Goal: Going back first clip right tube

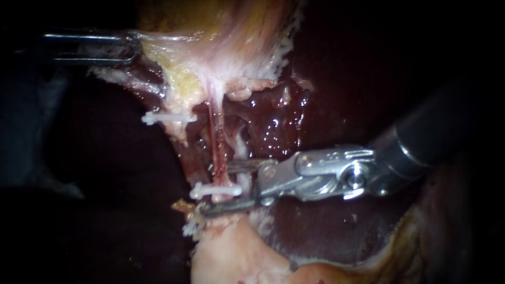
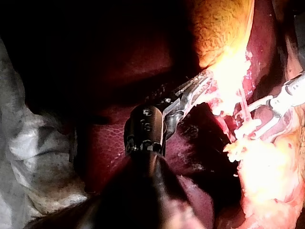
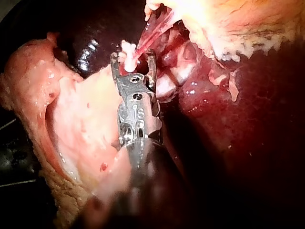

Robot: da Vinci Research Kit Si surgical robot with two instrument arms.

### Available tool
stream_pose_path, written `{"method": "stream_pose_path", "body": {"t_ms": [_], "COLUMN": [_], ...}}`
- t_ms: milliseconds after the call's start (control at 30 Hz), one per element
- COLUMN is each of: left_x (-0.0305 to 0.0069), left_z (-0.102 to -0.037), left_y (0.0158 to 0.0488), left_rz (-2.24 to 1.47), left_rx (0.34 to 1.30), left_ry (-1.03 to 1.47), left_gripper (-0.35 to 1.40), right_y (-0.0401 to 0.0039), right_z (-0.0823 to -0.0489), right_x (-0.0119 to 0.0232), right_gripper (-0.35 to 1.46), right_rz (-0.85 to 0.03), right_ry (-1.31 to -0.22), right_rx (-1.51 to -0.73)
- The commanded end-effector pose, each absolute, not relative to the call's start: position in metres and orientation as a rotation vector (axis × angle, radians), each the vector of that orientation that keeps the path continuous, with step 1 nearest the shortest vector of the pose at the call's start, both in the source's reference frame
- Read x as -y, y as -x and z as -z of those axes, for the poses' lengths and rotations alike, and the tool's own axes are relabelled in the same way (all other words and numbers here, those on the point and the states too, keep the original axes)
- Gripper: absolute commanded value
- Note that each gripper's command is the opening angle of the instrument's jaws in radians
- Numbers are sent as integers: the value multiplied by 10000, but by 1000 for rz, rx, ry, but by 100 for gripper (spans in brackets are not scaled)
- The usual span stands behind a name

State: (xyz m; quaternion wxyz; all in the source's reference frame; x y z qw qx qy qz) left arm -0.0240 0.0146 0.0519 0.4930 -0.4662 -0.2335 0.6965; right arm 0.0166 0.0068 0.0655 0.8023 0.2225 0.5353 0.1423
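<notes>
A thin pink tube (image 1: 216, 142) runs down from the gallbladder (image 1: 210, 31). A white clip (image 1: 231, 190) lies across its lower end. My right instrument (image 1: 210, 188) comes in from the right with its jaws open, one above and one below that clip. The right wrist view shows the same: the clip (image 3: 127, 49) and the tube (image 3: 153, 29) sit between the spread jaws of the right instrument (image 3: 133, 55). A second white clip (image 1: 169, 118) sits higher up to the left. My left instrument (image 1: 131, 49) is shut on the gallbladder's edge at upper left.
Dark red liver (image 1: 336, 84) fills the background behind the tubes. A pale, fatty tissue mass (image 1: 231, 257) lies just under the right instrument's lower jaw. In the left wrist view, white gauze (image 2: 28, 157) lies beside the liver.
</notes>
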Motion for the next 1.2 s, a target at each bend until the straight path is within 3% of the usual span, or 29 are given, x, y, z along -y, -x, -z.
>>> {"method": "stream_pose_path", "body": {"t_ms": [33,500,767,1200], "left_x": [-146,-146,-146,-136], "left_z": [-518,-518,-519,-551], "left_y": [240,240,242,281], "left_rz": [-1690,-1690,-1690,-1693], "left_rx": [567,567,566,547], "left_ry": [1131,1131,1131,1139], "left_gripper": [-35,-35,-35,-35], "right_y": [-159,-58,-45,-41], "right_z": [-652,-611,-607,-608], "right_x": [-70,-104,-109,-110], "right_gripper": [50,50,50,50], "right_rz": [-292,-215,-208,-206], "right_ry": [-471,-426,-415,-416], "right_rx": [-1152,-1171,-1172,-1169]}}
